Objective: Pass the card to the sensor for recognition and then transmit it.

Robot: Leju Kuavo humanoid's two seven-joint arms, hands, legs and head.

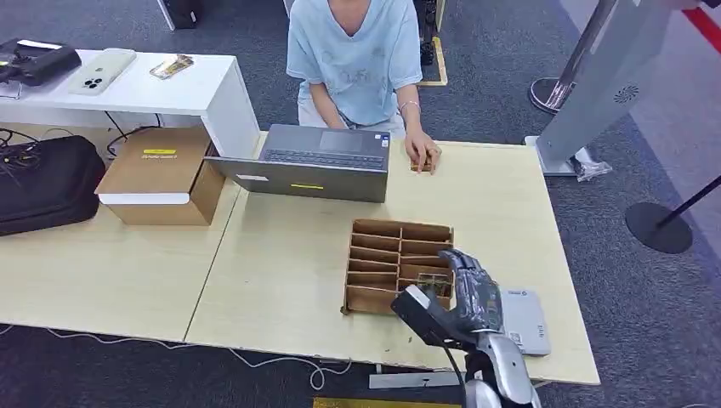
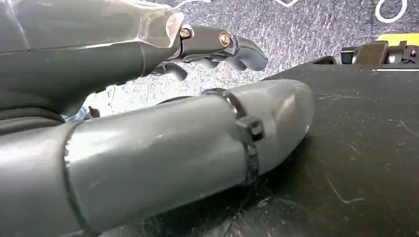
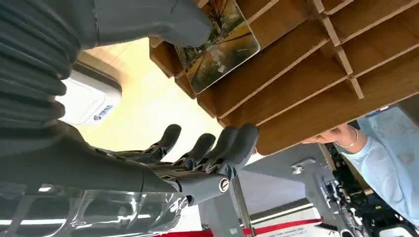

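Room's got dark grey carpet all over, with a red stripe running across the far right corner. Two light wood tables pushed side by side, a white desk behind the left one with cables hanging under it. On the left table sits a cardboard box next to a black bag. Off to the right a tilted grey kiosk stand, plus a round black barrier post base. Lighting is even and soft, no hard shadows anywhere
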